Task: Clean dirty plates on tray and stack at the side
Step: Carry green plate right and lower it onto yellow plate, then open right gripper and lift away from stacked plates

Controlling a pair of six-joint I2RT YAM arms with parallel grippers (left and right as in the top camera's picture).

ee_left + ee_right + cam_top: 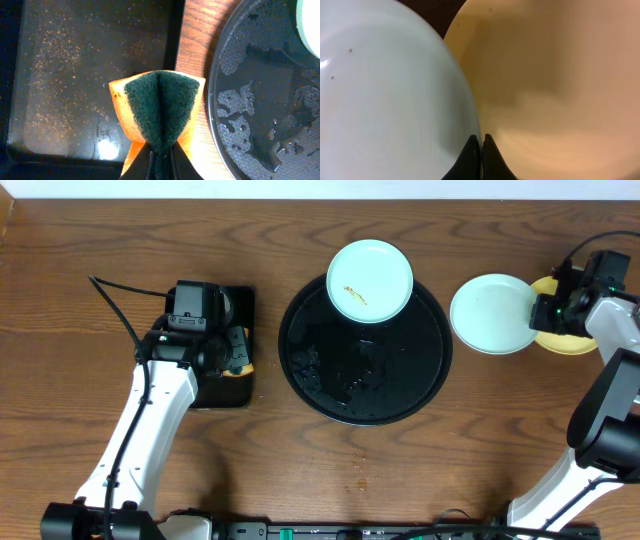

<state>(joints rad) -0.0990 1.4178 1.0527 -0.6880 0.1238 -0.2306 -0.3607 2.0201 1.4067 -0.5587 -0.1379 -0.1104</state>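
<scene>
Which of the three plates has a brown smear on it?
The mint-blue plate at the far edge of the black tray: a brown smear crosses its middle. The other mint-blue plate and the yellow plate, right of the tray, show none.

Right mint plate [490, 313] hugs tray [415, 370] rim, gap perhaps nil; tabletop [300, 465] in front open.
</scene>
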